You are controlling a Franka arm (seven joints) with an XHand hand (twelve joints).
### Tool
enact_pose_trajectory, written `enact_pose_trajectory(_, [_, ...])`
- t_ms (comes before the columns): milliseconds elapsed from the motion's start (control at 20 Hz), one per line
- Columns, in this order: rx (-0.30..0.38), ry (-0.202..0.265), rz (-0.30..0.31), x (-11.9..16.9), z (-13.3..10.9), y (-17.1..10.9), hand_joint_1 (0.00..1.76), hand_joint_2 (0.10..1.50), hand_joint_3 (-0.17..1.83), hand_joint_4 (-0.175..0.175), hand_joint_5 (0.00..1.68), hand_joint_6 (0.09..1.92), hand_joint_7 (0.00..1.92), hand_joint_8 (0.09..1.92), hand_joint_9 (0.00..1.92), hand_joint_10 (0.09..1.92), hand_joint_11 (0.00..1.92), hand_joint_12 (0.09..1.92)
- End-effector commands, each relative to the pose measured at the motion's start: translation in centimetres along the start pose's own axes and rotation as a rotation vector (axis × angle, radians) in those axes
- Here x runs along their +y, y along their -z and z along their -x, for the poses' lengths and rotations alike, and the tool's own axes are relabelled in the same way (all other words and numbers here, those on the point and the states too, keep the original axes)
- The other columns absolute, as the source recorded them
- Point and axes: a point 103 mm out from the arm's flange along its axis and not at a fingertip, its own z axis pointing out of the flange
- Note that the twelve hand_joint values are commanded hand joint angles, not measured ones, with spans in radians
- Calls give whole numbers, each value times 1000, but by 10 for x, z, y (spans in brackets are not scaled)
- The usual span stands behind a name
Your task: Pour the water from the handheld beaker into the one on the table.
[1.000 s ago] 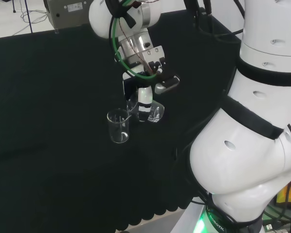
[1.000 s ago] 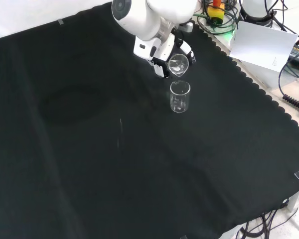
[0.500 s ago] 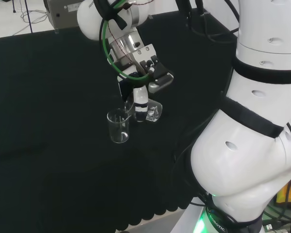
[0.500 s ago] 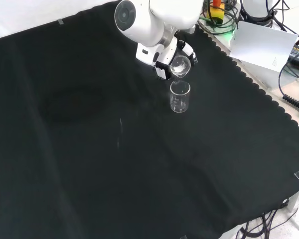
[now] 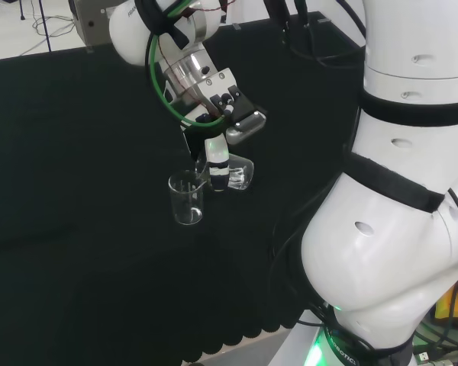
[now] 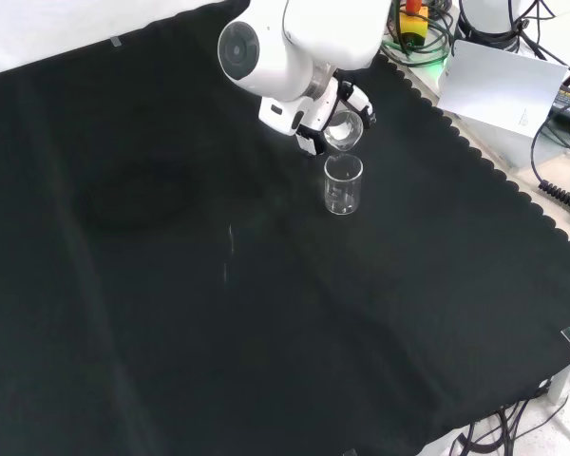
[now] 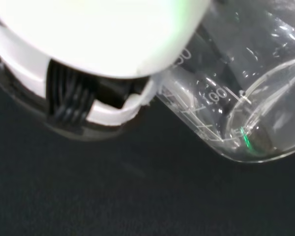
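Observation:
A clear glass beaker [image 5: 186, 197] stands upright on the black cloth, also seen as the table beaker [image 6: 343, 184] in the front view. My hand [image 5: 216, 158] is shut on a second clear beaker [image 5: 237, 174], held tipped well over with its mouth toward the standing one. In the front view the hand [image 6: 313, 133] holds the tilted beaker [image 6: 343, 129] just above and behind the standing beaker's rim. The wrist view shows the held beaker [image 7: 236, 113] close up, lying nearly on its side beside a white finger [image 7: 108, 105]. Whether water is flowing I cannot tell.
The black cloth [image 6: 171, 285] spreads wide to the left and front of the beakers. The arm's big white links [image 5: 397, 191] fill the head view's right. Cables and a white box [image 6: 503, 90] lie beyond the cloth's scalloped edge.
The hand has stayed nearly in place and tipped the held beaker further over. The standing beaker has stayed put.

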Motion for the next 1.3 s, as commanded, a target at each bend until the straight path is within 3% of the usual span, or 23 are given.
enact_pose_trajectory(50, [-32, -22, -28, 1, -3, 2, 1465, 296, 1156, -175, 1287, 809, 1373, 764, 1833, 87, 1326, 625])
enact_pose_trajectory(1300, [-137, -84, -100, 1, -16, 15, 1464, 302, 1149, -175, 1281, 813, 1369, 770, 1831, 87, 1319, 631])
